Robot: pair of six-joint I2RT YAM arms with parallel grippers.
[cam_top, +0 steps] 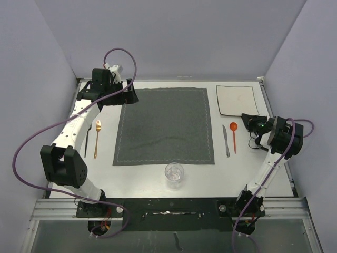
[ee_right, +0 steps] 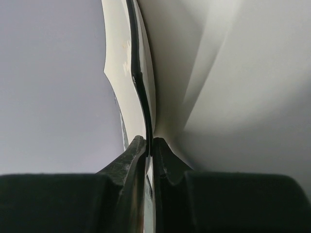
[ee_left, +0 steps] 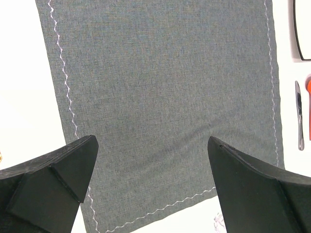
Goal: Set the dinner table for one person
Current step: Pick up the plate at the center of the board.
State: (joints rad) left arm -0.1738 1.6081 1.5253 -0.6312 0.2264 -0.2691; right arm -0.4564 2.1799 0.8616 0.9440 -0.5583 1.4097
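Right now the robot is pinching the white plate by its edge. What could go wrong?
1. The right tool grips only the thin rim of the white plate, so the plate might slip or tip when lifted.
2. The orange spoon and knife lie in front of the plate, to the right of the placemat; a plate carried low could knock them.

placemat (cam_top: 164,126) centred on dinner table (cam_top: 137,180), plate (cam_top: 237,99) far right, glass (cam_top: 174,174) near edge

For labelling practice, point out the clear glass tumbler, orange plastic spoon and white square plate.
Clear glass tumbler (cam_top: 174,174): top view, centre.
Orange plastic spoon (cam_top: 234,139): top view, handle.
White square plate (cam_top: 237,99): top view, centre.
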